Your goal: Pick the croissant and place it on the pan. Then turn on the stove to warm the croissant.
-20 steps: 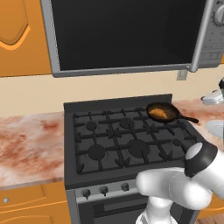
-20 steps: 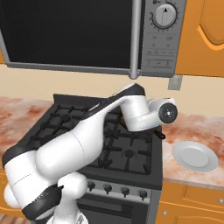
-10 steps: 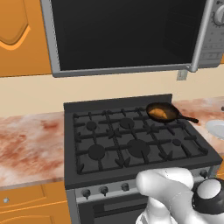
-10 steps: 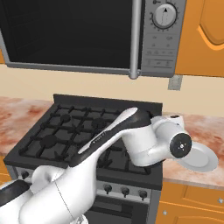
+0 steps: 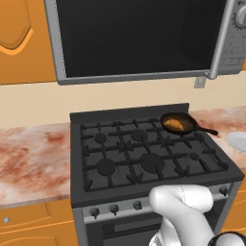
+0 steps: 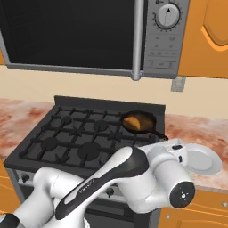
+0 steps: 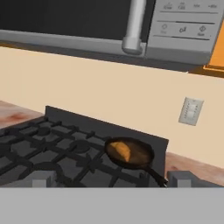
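The golden croissant (image 5: 174, 125) (image 6: 132, 122) (image 7: 120, 150) lies inside the small dark pan (image 5: 178, 116) (image 6: 148, 121) (image 7: 141, 156). The pan sits on the back right burner of the black stove (image 5: 144, 163) (image 6: 75, 138) (image 7: 52, 153), its handle pointing right. In the hand view my gripper (image 7: 113, 179) is open, with nothing between its tips. It looks low across the grates toward the pan from the stove's front. Small dark knobs (image 5: 114, 208) line the stove's grey front panel, just left of my bent arm (image 5: 185, 211).
A white plate (image 6: 200, 159) (image 5: 239, 140) rests on the marbled counter right of the stove. A large steel microwave (image 5: 139, 38) (image 6: 89, 31) hangs above the range. A wall outlet (image 7: 191, 110) sits behind the pan. Orange cabinets flank the stove.
My arm has swung down from above the stove's right side to low in front of it. The croissant and pan have not moved. The gripper stays open.
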You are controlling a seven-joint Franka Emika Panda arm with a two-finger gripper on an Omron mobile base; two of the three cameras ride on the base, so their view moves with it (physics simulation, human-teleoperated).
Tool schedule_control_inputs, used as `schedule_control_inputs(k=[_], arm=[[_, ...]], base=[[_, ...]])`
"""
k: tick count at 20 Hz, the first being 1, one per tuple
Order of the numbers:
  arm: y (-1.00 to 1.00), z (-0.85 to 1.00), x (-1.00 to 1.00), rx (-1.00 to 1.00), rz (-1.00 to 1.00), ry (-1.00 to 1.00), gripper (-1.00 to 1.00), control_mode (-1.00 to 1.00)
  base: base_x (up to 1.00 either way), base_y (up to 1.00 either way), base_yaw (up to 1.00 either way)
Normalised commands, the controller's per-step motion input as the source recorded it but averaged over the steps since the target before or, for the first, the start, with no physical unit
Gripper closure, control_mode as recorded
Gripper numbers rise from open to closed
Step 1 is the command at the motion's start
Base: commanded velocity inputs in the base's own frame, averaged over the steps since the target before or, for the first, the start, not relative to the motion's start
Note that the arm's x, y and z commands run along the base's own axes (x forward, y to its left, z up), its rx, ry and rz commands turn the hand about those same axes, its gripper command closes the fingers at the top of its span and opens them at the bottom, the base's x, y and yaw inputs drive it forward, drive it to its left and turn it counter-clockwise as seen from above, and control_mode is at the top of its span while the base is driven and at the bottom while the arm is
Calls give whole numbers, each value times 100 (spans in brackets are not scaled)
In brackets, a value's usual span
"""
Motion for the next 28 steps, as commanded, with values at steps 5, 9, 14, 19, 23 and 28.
schedule_control_inputs(k=[5, 9, 14, 19, 23, 28], arm=[[0, -22, -36, 0, 0, -1, -100, -100], [0, -34, -16, 0, 0, 0, -100, -100], [0, -43, -17, 0, 0, 0, -100, -100], [0, -44, -19, 0, 0, 0, -100, -100], [0, -32, -30, 0, 0, -4, -100, -100], [0, -22, -35, 0, 0, -12, -100, -100]], base=[[0, 0, 0], [0, 0, 0], [0, 0, 0], [0, 0, 0], [0, 0, 0], [0, 0, 0]])
